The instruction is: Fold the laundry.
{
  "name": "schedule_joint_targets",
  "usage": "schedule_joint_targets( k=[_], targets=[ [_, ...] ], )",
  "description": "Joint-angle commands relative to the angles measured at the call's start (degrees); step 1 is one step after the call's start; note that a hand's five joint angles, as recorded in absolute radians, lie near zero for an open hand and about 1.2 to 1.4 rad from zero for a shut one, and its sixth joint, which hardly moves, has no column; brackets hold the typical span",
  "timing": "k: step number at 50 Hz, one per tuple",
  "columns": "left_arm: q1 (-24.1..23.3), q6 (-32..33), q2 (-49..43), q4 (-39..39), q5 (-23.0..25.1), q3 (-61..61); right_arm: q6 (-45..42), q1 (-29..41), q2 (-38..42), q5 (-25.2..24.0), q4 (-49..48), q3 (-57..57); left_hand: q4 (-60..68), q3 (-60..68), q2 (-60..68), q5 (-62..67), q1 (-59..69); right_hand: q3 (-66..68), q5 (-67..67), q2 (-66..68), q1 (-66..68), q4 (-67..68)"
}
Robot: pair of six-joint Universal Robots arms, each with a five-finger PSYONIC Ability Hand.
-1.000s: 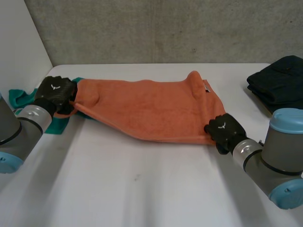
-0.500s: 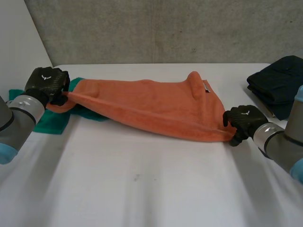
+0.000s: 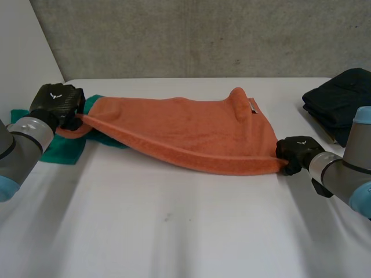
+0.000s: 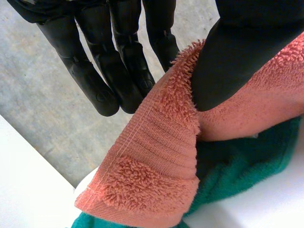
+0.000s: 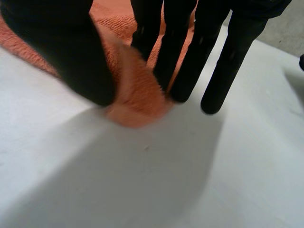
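A bare test lab, it seems: a plain white table (image 3: 174,231) against a rough grey concrete wall (image 3: 203,35), a grey, blue-capped robot arm (image 3: 23,145) at each side.

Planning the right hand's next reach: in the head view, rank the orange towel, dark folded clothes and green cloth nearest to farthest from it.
1. orange towel: corner pinched in the right hand.
2. dark folded clothes: beyond it, far right.
3. green cloth: far left, under the towel's other end.

Left hand (image 3: 55,101), right hand (image 3: 297,150) — pinching.
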Motion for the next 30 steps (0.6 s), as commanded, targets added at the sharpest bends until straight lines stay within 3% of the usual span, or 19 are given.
schedule_joint_targets(
  k=[1, 6, 11, 14, 20, 24, 30],
  targets=[
    [0.1, 0.6, 1.3, -6.8, -0.3, -0.7, -2.2, 0.4, -1.3, 1.4, -0.4, 0.3, 11.3, 11.9, 11.4, 14.2, 12.8, 17.7, 18.5, 17.1, 17.4, 17.8],
    [-0.2, 5.1, 6.8, -19.3, -2.0, -2.4, -17.7, -1.0, -9.9, 1.7, 7.6, 1.8, 11.3, 11.9, 11.4, 14.2, 12.8, 17.7, 18.5, 17.1, 17.4, 17.8],
    [0.7, 16.2, 13.8, -38.7, -5.0, -5.8, -44.2, -5.1, -22.8, 2.1, 20.9, 4.3, 11.3, 11.9, 11.4, 14.2, 12.8, 17.7, 18.5, 17.1, 17.4, 17.8],
    [1.6, 21.6, 15.9, -48.0, -5.1, -8.3, -51.5, -6.7, -27.5, 2.5, 25.9, 9.0, 11.3, 11.9, 11.4, 14.2, 12.8, 17.7, 18.5, 17.1, 17.4, 17.8],
    [1.3, 27.6, 15.4, -46.1, -2.1, -8.9, -49.7, -6.2, -25.8, 1.7, 22.8, 13.9, 11.3, 11.9, 11.4, 14.2, 12.8, 17.7, 18.5, 17.1, 17.4, 17.8],
    [-1.4, 26.1, 9.8, -39.3, -2.9, -4.5, -44.4, -4.3, -18.9, 2.0, 17.0, 14.1, 11.3, 11.9, 11.4, 14.2, 12.8, 17.7, 18.5, 17.1, 17.4, 17.8],
    [-5.7, 18.9, -0.8, -31.9, -8.2, 7.9, -37.0, -1.3, -9.8, 4.3, 6.7, 8.5, 11.3, 11.9, 11.4, 14.2, 12.8, 17.7, 18.5, 17.1, 17.4, 17.8]
  ],
)
